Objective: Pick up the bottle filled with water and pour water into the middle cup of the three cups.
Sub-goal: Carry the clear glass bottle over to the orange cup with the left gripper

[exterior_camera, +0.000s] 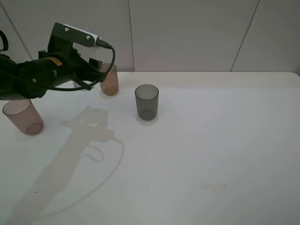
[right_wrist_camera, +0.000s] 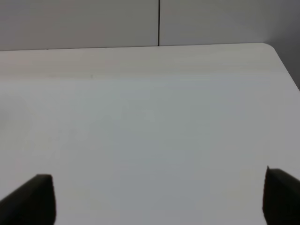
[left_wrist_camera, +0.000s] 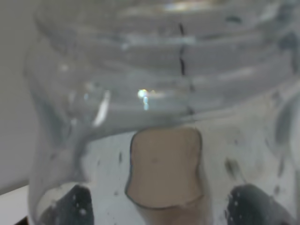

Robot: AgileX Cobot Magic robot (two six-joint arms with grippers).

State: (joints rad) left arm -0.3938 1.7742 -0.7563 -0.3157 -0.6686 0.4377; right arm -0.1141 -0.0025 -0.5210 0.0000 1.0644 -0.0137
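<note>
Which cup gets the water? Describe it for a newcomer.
On the white table, look at the left half of the high view. The target stands rearmost, nearest the wall, partly hidden by the left hand holding the bottle. It is the amber tumbler, unlike the smoky grey tumbler and the pinkish tumbler.

My left arm [exterior_camera: 28,77] is matt black and bulky, with a small yellow sticker [exterior_camera: 56,61] on its side. At the wrist sits a black camera block [exterior_camera: 75,35] topped in pale grey. A thin black cable [exterior_camera: 107,45] plugs into the block's right end and loops beneath. My right jaws show as two dark, blunt tips [right_wrist_camera: 35,201].
</note>
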